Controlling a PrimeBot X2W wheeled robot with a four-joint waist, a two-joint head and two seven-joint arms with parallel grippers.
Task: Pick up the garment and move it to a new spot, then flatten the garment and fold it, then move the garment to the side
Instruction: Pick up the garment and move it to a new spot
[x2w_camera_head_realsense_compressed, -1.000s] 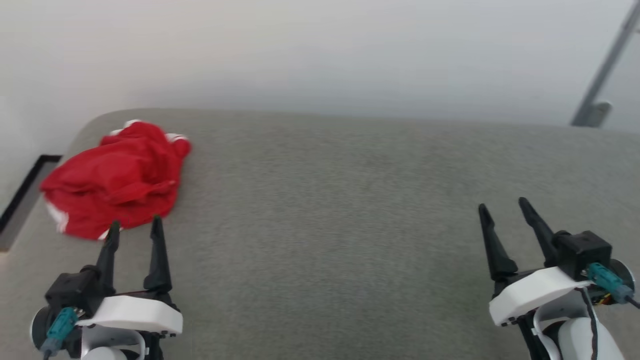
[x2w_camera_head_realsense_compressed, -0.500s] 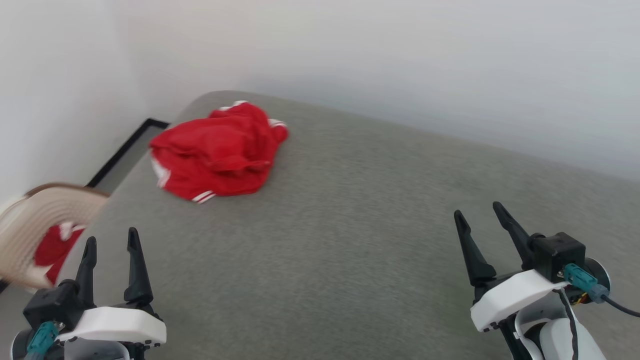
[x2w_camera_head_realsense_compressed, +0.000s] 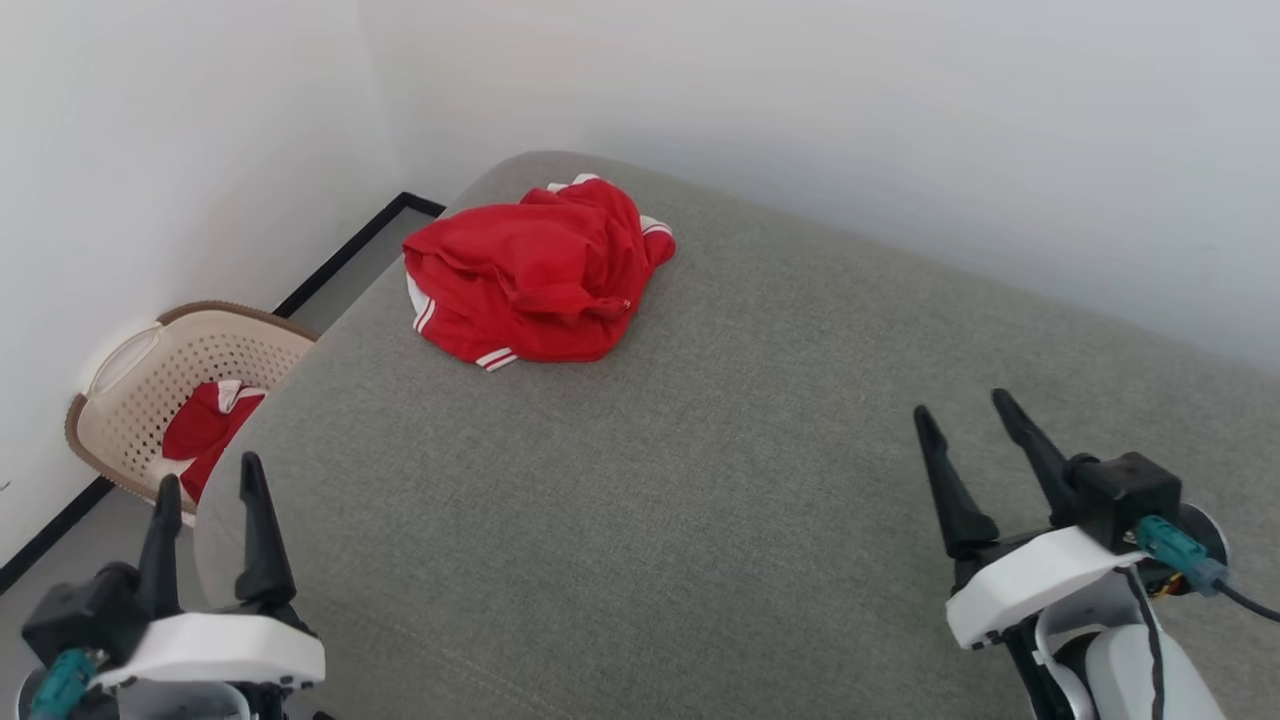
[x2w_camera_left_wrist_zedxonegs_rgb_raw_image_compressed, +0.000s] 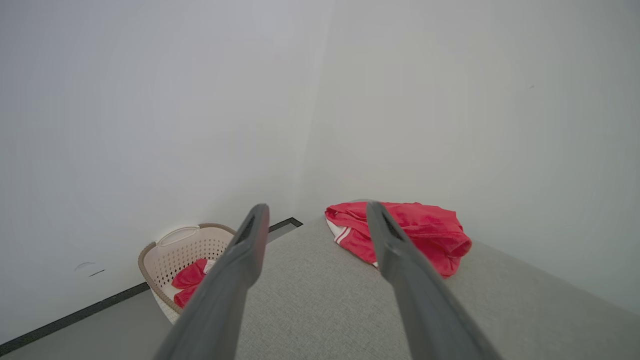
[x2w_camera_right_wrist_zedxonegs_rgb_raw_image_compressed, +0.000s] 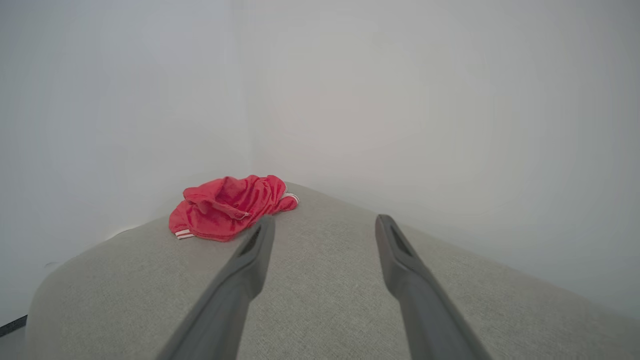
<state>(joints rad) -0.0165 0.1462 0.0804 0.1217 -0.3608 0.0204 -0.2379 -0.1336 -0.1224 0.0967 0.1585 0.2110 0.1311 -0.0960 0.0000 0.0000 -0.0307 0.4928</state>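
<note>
Red garment (x2w_camera_head_realsense_compressed: 540, 285) lies bunched — L gripper (x2w_camera_head_realsense_compressed: 208, 470), R gripper (x2w_camera_head_realsense_compressed: 960, 402) spread

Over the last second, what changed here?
The robot's head camera turned left, bringing a laundry basket into view. The red T-shirt stayed crumpled, untouched, at the far corner of the grey upholstered surface; left gripper and right gripper kept their jaws open.

Item: red cloth (x2w_camera_head_realsense_compressed: 205, 430) in beige perforated plastic basket (x2w_camera_head_realsense_compressed: 215, 350). You see only part; grey fabric cushion (x2w_camera_head_realsense_compressed: 700, 500) hides the rest.
Item: crumpled red striped-trim T-shirt (x2w_camera_head_realsense_compressed: 530, 275). Folds conceal its layout.
</note>
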